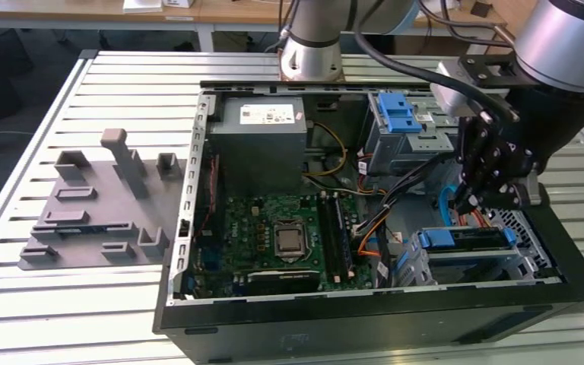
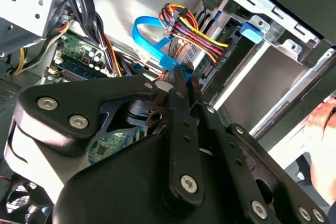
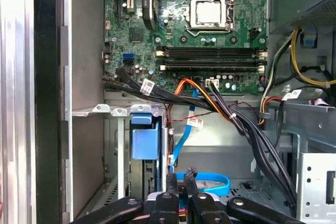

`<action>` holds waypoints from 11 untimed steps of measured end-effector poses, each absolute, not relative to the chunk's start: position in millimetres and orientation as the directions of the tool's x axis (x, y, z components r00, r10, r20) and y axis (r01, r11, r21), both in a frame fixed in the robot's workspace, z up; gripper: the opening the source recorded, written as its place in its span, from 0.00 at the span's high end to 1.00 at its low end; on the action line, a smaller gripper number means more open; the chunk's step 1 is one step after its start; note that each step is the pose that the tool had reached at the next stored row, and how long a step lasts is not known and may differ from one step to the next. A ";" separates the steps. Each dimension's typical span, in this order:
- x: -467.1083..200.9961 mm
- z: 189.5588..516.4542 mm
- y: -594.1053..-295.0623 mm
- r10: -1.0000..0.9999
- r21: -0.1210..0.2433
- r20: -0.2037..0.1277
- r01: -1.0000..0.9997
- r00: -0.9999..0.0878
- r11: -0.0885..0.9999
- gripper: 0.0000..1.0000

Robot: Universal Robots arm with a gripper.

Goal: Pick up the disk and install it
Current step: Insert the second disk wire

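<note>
**Closed gripper hangs inside the open case, disk seated in the bay below it**

The exterior view takes in the whole open computer case (image 1: pixel 373 319) on the slatted table (image 1: pixel 28 304), with a grey moulded fixture (image 1: pixel 99 205) well apart from the gripper, outside the case. It also shows the grey power supply box (image 1: pixel 261 137) and the silver cage (image 1: pixel 404 125) with its blue latch, both beyond the gripper.

The first wrist view looks past the fingertips onto the motherboard (image 3: pixel 210 30) and a bundle of black and orange cables (image 3: pixel 210 98). Just beside the fingertips there, a blue plastic end piece (image 3: pixel 144 142) stands in a bay. The second wrist view shows a looped blue ribbon cable (image 2: pixel 149 38) and a red-yellow-black wire bundle (image 2: pixel 194 30) just past the fingertips.

The disk (image 1: pixel 470 239) sits in the drive bay just below the gripper (image 1: pixel 471 204). Its long axis runs across the exterior view, its blue end towards the motherboard.

In both wrist views the gripper (image 3: pixel 179 178) (image 2: pixel 178 74) has its fingers closed on the looped blue cable, clear of the disk.
</note>
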State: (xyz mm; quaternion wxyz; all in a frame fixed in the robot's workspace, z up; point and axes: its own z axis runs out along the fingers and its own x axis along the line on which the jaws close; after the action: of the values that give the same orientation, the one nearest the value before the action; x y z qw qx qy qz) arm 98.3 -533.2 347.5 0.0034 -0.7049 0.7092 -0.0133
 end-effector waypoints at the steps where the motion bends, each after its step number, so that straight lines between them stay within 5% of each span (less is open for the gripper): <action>1: 98.1 347.2 -534.2 -1.000 -0.024 0.014 -1.000 -0.005 0.004 0.83; 11: 98.0 343.0 -539.4 -0.999 -0.025 0.014 -0.999 0.041 -0.042 0.83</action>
State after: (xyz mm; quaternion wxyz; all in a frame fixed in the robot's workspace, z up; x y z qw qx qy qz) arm 98.0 -539.4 343.0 0.0041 -0.7215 0.6923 -0.0137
